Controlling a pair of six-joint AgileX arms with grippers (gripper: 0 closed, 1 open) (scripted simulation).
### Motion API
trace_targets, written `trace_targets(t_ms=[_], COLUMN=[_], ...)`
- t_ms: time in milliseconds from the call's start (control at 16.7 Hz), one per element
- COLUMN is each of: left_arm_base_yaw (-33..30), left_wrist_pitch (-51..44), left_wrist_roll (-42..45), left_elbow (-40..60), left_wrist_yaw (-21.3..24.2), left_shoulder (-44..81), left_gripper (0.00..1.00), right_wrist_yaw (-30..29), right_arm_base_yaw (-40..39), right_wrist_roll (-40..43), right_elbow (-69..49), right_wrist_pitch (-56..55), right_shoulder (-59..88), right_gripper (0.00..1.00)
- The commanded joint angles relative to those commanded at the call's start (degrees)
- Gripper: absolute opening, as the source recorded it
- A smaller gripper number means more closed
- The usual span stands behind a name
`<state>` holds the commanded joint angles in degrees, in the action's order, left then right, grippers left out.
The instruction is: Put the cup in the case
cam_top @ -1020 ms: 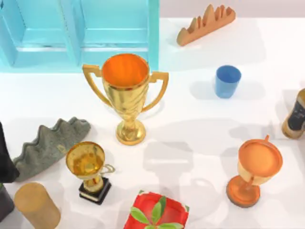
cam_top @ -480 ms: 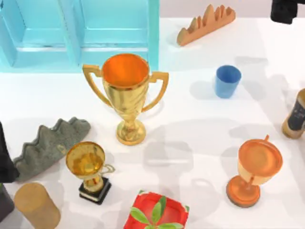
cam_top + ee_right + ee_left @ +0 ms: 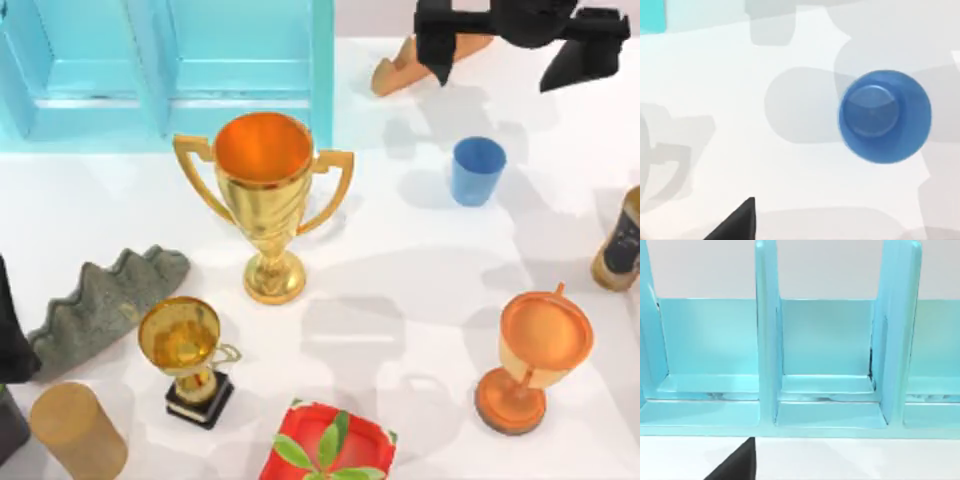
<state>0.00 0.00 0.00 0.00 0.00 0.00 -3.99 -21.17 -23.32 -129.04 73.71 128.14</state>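
Right gripper (image 3: 505, 55) spread open near table's far edge, above upright blue cup (image 3: 477, 170), turquoise case (image 3: 165, 70) far left

- You have a white table (image 3: 420, 270).
- At 11 o'clock: turquoise case (image 3: 165, 70).
- Centre: gold trophy (image 3: 265, 200).
- At 2 o'clock: blue cup (image 3: 476, 170), upright.
- At 5 o'clock: orange goblet (image 3: 530, 360).
- At 8 o'clock: grey rack (image 3: 105, 305).

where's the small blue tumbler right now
In the top view the small plain blue tumbler stands upright right of centre, toward the far edge, right of the gold two-handled trophy and below the orange toothed rack, below the right gripper.
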Motion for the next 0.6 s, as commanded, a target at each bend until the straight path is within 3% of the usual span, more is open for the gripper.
trace_targets(t_ms=[240,600], left_arm_base_yaw=[0.00,0.00], left_wrist_pitch=[0.00,0.00], left_wrist_roll=[0.00,0.00], left_elbow=[0.00,0.00], left_wrist_yaw=[0.00,0.00], left_shoulder=[0.00,0.00], left_gripper=[1.00,1.00], right_wrist_yaw=[-0.80,-0.86], right_arm_base_yaw=[-1.30,-1.15], right_wrist_roll=[-0.23,-0.26], right_elbow=[-8.55,-9.50], right_wrist_pitch=[4.48,4.98], right_shoulder=[9.96,11.34], right_gripper=[1.00,1.00])
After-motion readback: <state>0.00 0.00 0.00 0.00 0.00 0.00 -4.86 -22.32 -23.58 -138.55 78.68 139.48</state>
